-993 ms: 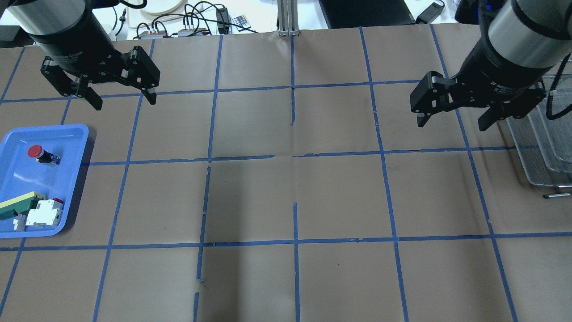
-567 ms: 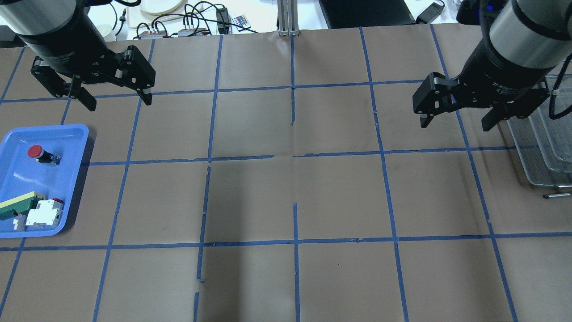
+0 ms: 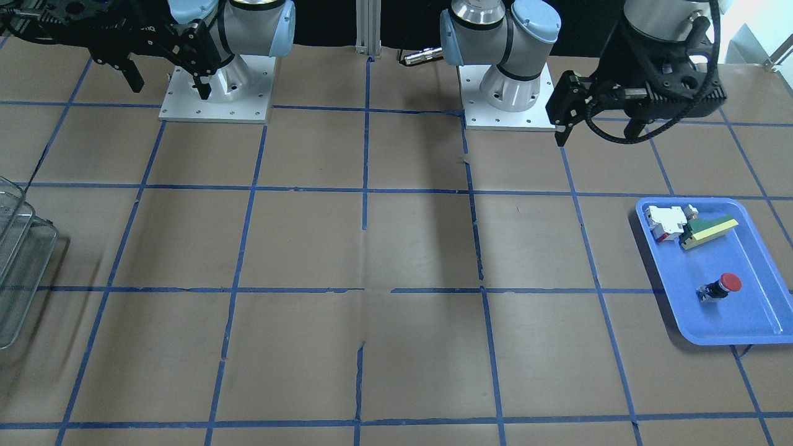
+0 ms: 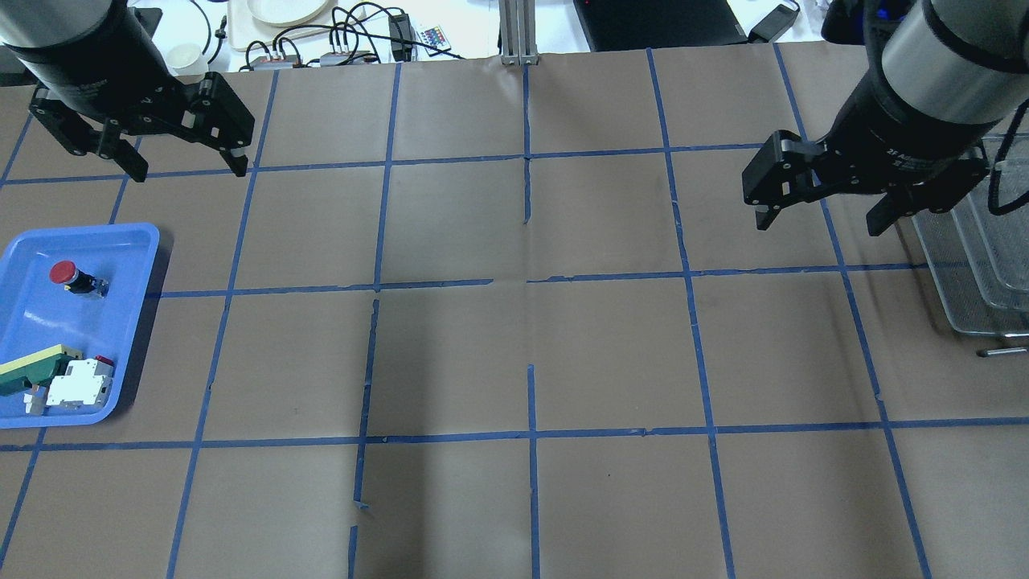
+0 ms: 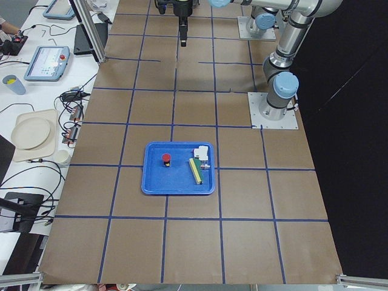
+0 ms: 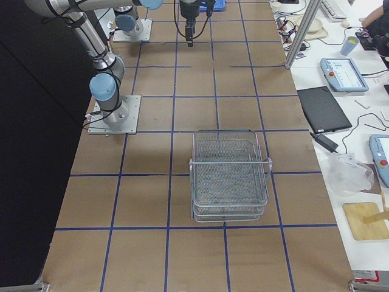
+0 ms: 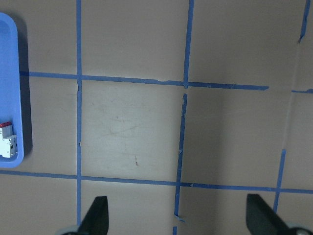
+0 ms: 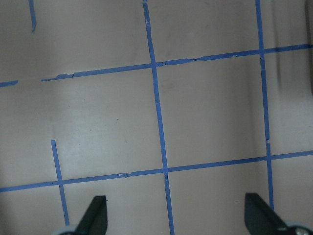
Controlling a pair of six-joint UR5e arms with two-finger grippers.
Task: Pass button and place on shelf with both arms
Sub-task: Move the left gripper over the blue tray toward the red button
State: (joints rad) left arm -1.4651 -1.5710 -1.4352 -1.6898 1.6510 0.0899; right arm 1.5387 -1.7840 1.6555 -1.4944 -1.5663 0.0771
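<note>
one small button [image 4: 64, 273] with a round red cap lay in the smooth blue plastic tray [image 4: 120, 241], well apart from the silver wire-mesh shelf [image 6: 230, 176]. the left gripper [image 4: 188, 170] and right gripper [image 4: 819, 225] were wide open, holding and touching nothing.

My arms [image 4: 949, 48] are silver-grey metal with light blue joint caps [image 3: 538, 25], on white screw-holed base plates [image 3: 186, 110]. My left gripper [image 4: 189, 170] and right gripper [image 4: 819, 223] are black; the right wrist's white lettering [image 4: 908, 153] is perhaps a maker's mark.

Shelf [image 4: 977, 281] cut off at overhead's right edge; blue tray [image 4: 120, 281] clipped at left edge.
</note>
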